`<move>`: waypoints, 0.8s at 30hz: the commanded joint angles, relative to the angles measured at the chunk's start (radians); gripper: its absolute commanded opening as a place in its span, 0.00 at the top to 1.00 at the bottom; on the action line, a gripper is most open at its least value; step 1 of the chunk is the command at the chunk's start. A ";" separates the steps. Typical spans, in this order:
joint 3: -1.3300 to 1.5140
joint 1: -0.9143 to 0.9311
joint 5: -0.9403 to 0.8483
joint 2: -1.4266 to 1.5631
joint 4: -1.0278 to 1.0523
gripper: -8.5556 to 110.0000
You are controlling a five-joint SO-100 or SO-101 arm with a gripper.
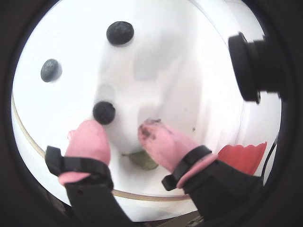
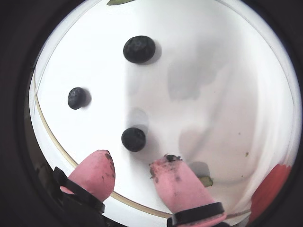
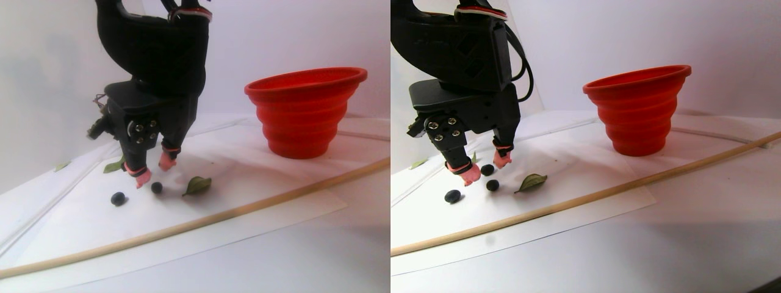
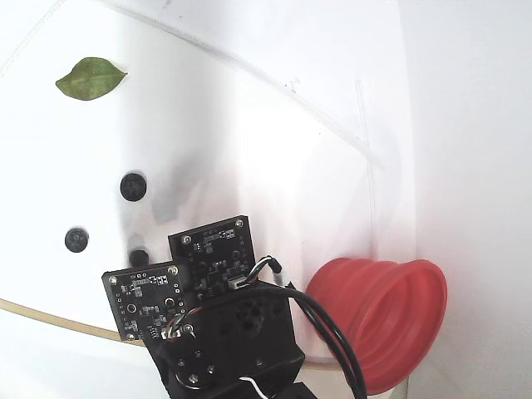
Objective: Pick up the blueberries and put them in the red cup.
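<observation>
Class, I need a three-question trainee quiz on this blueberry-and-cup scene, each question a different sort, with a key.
1. True or false: the gripper is shut on a berry.
2. How many blueberries lie on the white sheet in a wrist view?
3. The red cup stands: A) upright, B) tipped over, C) upside down?

Key: 1 false, the pink fingers stand apart with the nearest berry just ahead; 2 three; 3 A.

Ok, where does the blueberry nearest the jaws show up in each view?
A wrist view: the nearest blueberry touches the left pink fingertip.
Another wrist view: it lies just above the gap between the fingertips.
Stereo pair view: it sits right of the lower fingertip, left of a green leaf.
Fixed view: partly hidden at the circuit board's edge.
Shared landmark: the red cup.
</observation>
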 commanded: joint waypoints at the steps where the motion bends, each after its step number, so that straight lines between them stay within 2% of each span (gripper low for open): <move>1: -0.017 -0.005 0.009 -0.012 -0.035 0.80; 24: -0.071 -0.012 0.020 -0.138 -0.112 0.80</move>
